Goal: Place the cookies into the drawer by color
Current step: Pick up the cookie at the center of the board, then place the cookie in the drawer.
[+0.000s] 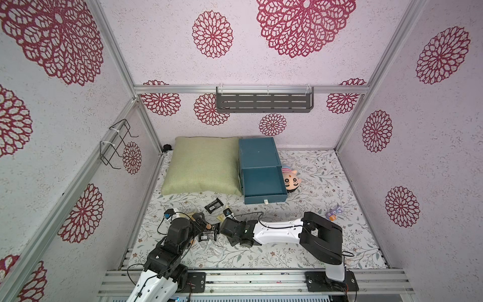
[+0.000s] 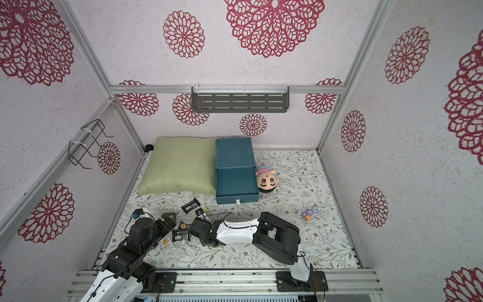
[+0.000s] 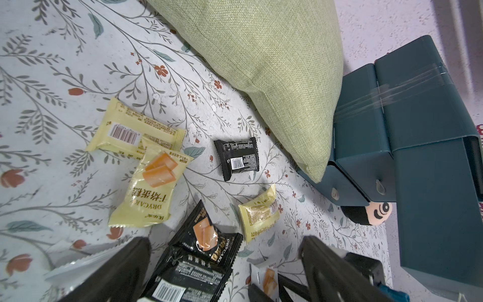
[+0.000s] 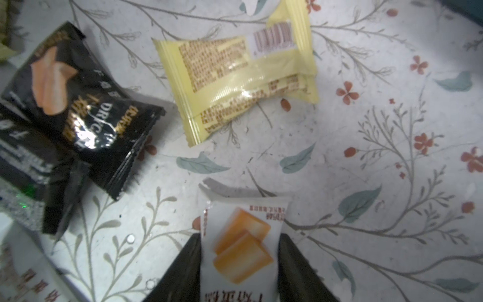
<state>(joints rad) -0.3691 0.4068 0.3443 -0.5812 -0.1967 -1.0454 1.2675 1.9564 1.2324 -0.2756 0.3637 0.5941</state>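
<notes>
Drawer [image 1: 257, 154]: teal chest, top tray pulled out.
Cookies [image 3: 236, 159]: yellow, black and white packets scattered on the floral table [image 1: 300, 251] in front of the drawer.
Right gripper [image 4: 239, 236]: closing on a white cookie [image 4: 241, 222], in front of the drawer.
Left gripper [image 3: 226, 243]: jaws spread wide, grasping nothing, above black packets [image 3: 206, 235].

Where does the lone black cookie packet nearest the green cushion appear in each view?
In a top view: black packet, centre-left, before the green cushion.
In a top view: black packet, same place.
Left wrist: mid-frame, barcode up.
Right wrist: not in it.
Landmark: green cushion.
</notes>
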